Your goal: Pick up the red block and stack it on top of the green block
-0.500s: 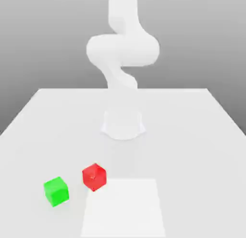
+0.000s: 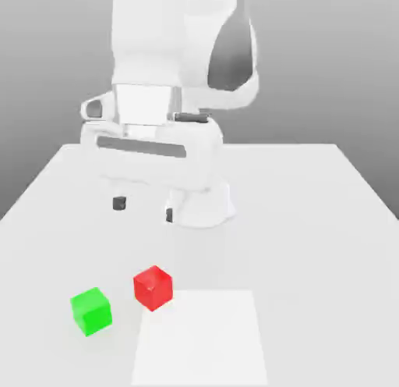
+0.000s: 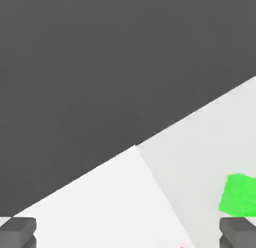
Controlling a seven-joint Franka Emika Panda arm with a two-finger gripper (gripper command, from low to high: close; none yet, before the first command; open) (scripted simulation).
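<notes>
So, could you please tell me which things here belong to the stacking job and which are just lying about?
Job:
- red block
- green block
- gripper, fingers open

Just there:
- table
- lighter square patch on the table

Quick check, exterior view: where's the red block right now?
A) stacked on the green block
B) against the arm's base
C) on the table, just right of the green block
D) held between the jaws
C: the red block sits on the table, apart from and to the exterior view's right of the green block; the gripper hangs open above them.
</notes>
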